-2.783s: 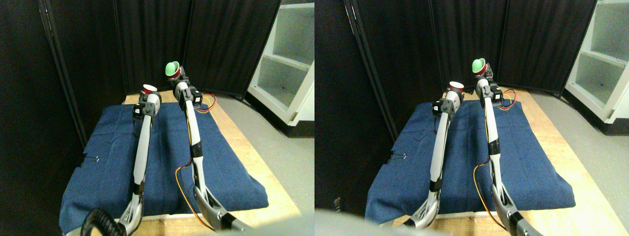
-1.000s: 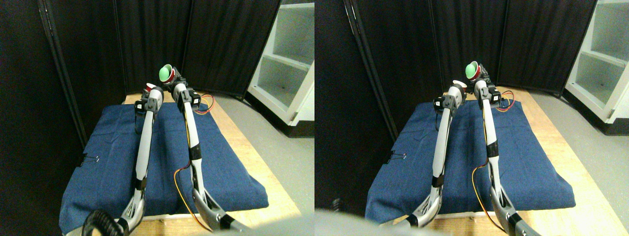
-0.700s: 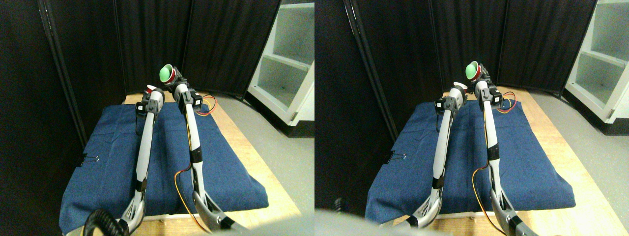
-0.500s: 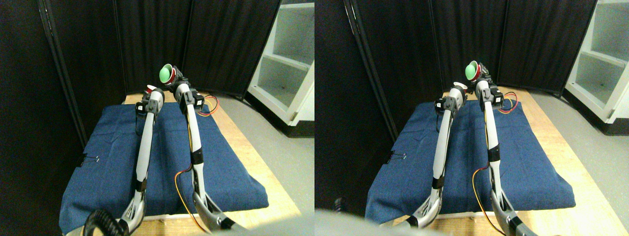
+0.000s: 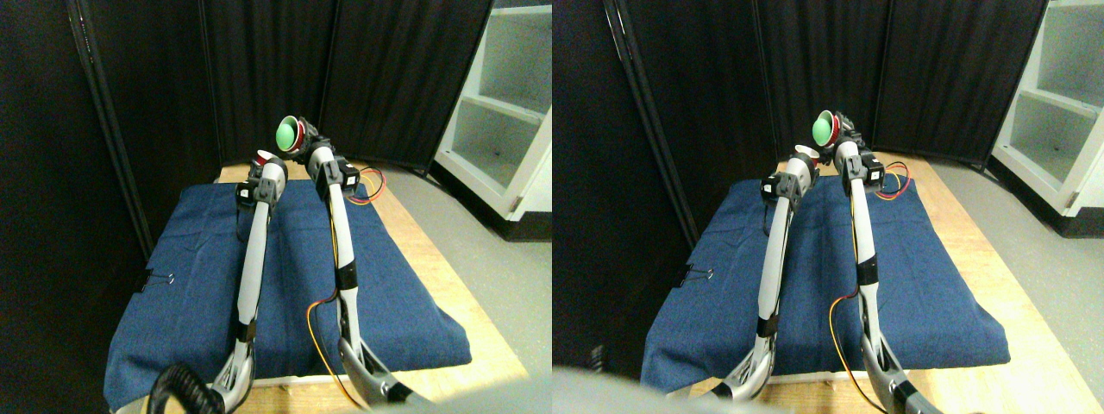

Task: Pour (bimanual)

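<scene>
Black curtain panels (image 5: 259, 69) fill the back and left. White shelf unit (image 5: 504, 103) at right, on grey floor (image 5: 509, 285). Wooden table (image 5: 440, 285) carries a blue cloth (image 5: 198, 285) that covers most of the top; bare wood shows along the right edge and far end. Small binder clip (image 5: 157, 279) sits on the cloth's left edge.

Both manipulators reach up from the bottom to the far end of the cloth. Right one has red/yellow wires (image 5: 366, 183) looping off near its wrist.

Right gripper (image 5: 302, 142) grips a cup (image 5: 287, 134): red outside, green seen in the mouth. It's raised in the air, tipped hard over to the left, so the mouth faces the camera and leftward and the green shows as a full disc. Contents not discernible.

Left gripper (image 5: 261, 168) is mostly hidden behind its own wrist, so can't tell jaw state. A second red cup (image 5: 264, 157) with a white rim sits right at it, upright, lower than the tipped cup and just left of it. Only the rim and a sliver of red are visible. The two cups are close together, the tipped mouth above and beside the upright rim; touching or not, can't tell.
</scene>
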Robot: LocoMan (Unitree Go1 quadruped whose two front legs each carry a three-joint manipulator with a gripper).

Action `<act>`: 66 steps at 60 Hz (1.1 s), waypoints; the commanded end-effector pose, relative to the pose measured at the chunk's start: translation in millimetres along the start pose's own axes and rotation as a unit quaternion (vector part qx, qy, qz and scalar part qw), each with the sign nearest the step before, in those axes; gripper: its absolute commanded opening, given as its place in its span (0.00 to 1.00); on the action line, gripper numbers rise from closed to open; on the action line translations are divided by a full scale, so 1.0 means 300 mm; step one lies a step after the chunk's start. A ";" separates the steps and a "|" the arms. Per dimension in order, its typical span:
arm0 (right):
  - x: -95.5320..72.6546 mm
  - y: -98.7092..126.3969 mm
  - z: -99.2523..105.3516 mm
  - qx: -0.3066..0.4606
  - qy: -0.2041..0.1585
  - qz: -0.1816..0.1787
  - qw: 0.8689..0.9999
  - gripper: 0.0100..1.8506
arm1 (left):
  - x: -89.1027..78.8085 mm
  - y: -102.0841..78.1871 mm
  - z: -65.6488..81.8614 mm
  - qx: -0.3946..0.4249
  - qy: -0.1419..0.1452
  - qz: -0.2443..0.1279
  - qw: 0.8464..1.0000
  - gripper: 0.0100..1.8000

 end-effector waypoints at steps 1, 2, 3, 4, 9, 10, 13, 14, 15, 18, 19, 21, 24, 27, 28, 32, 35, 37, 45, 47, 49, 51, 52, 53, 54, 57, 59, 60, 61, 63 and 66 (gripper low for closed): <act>0.004 0.016 0.025 -0.013 -0.021 0.014 1.000 0.17 | -0.010 -0.029 0.003 -0.005 -0.007 -0.021 1.000 0.18; 0.005 0.015 0.026 -0.015 -0.022 0.018 0.999 0.17 | -0.008 -0.029 0.004 -0.005 -0.007 -0.021 1.000 0.18; 0.004 0.016 0.025 -0.016 -0.023 0.018 0.999 0.17 | -0.008 -0.030 0.005 -0.007 -0.007 -0.020 1.000 0.18; 0.004 0.016 0.024 -0.018 -0.024 0.018 0.999 0.17 | -0.007 -0.030 0.005 -0.009 -0.006 -0.020 1.000 0.18; 0.008 0.017 0.025 -0.031 -0.021 0.030 0.999 0.17 | -0.003 -0.032 0.006 -0.006 -0.006 -0.021 1.000 0.18; 0.009 0.017 0.025 -0.031 -0.021 0.030 0.999 0.17 | -0.002 -0.033 0.006 -0.006 -0.005 -0.021 1.000 0.18; 0.012 0.016 0.025 -0.038 -0.019 0.034 0.999 0.17 | 0.000 -0.034 0.006 -0.007 -0.007 -0.020 1.000 0.18; 0.012 0.016 0.024 -0.043 -0.018 0.034 0.998 0.17 | 0.001 -0.035 0.005 -0.008 -0.007 -0.020 1.000 0.18; 0.012 0.018 0.024 -0.053 -0.017 0.034 0.998 0.17 | 0.003 -0.036 0.005 -0.011 -0.007 -0.019 1.000 0.18; 0.016 0.017 0.022 -0.061 -0.015 0.046 0.997 0.17 | 0.006 -0.037 0.004 -0.013 -0.005 -0.018 1.000 0.18; 0.017 0.017 0.022 -0.066 -0.013 0.045 0.997 0.17 | 0.008 -0.037 0.003 -0.013 -0.005 -0.018 1.000 0.18; 0.017 0.017 0.020 -0.072 -0.009 0.040 0.997 0.17 | 0.010 -0.038 0.002 -0.012 -0.005 -0.019 1.000 0.18; 0.020 0.015 0.019 -0.078 -0.007 0.043 0.996 0.17 | 0.015 -0.038 0.000 -0.014 -0.005 -0.018 1.000 0.18; 0.022 0.015 0.018 -0.096 0.000 0.048 0.994 0.17 | 0.020 -0.039 -0.001 -0.016 -0.005 -0.018 1.000 0.18; 0.022 0.015 0.018 -0.096 0.000 0.048 0.994 0.17 | 0.020 -0.039 -0.001 -0.016 -0.005 -0.018 1.000 0.18; 0.025 0.014 0.017 -0.113 0.007 0.050 0.992 0.17 | 0.026 -0.040 -0.002 -0.017 -0.002 -0.017 1.000 0.18; 0.024 0.015 0.015 -0.122 0.007 0.045 0.992 0.17 | 0.029 -0.040 -0.002 -0.017 -0.001 -0.018 1.000 0.18; 0.025 0.014 0.015 -0.140 0.006 0.048 0.989 0.17 | 0.032 -0.041 -0.002 -0.017 -0.001 -0.018 1.000 0.18; 0.029 0.007 0.018 -0.186 0.000 0.049 0.981 0.17 | 0.037 -0.044 -0.002 -0.018 -0.006 -0.017 1.000 0.18; 0.030 0.005 0.018 -0.180 0.000 0.048 0.983 0.17 | 0.038 -0.044 -0.002 -0.018 -0.005 -0.018 1.000 0.18; 0.032 0.004 0.019 -0.186 0.002 0.050 0.981 0.17 | 0.040 -0.045 -0.001 -0.018 -0.005 -0.017 1.000 0.18; 0.033 0.004 0.019 -0.188 0.002 0.049 0.981 0.17 | 0.041 -0.045 -0.001 -0.020 -0.004 -0.017 1.000 0.18; 0.036 0.003 0.020 -0.190 0.001 0.053 0.980 0.17 | 0.042 -0.046 0.000 -0.021 -0.003 -0.017 1.000 0.18; 0.037 0.003 0.020 -0.194 -0.001 0.057 0.979 0.17 | 0.043 -0.046 0.000 -0.021 -0.003 -0.017 1.000 0.18; 0.037 0.003 0.020 -0.194 -0.001 0.057 0.979 0.17 | 0.043 -0.046 0.000 -0.021 -0.003 -0.017 1.000 0.18; 0.041 0.004 0.020 -0.198 0.000 0.057 0.979 0.17 | 0.045 -0.046 0.001 -0.024 -0.003 -0.016 1.000 0.18; 0.042 0.004 0.019 -0.201 0.000 0.057 0.978 0.17 | 0.046 -0.046 0.001 -0.022 -0.003 -0.016 1.000 0.18; 0.044 0.004 0.020 -0.207 0.000 0.061 0.976 0.17 | 0.046 -0.047 0.000 -0.022 -0.002 -0.016 1.000 0.18; 0.044 0.005 0.019 -0.211 0.001 0.062 0.975 0.17 | 0.047 -0.046 0.000 -0.021 -0.001 -0.017 1.000 0.18; 0.043 0.006 0.019 -0.216 0.005 0.058 0.975 0.17 | 0.048 -0.046 0.001 -0.019 0.002 -0.019 1.000 0.18; 0.044 0.006 0.020 -0.223 0.005 0.059 0.973 0.17 | 0.049 -0.045 0.001 -0.018 0.002 -0.018 1.000 0.18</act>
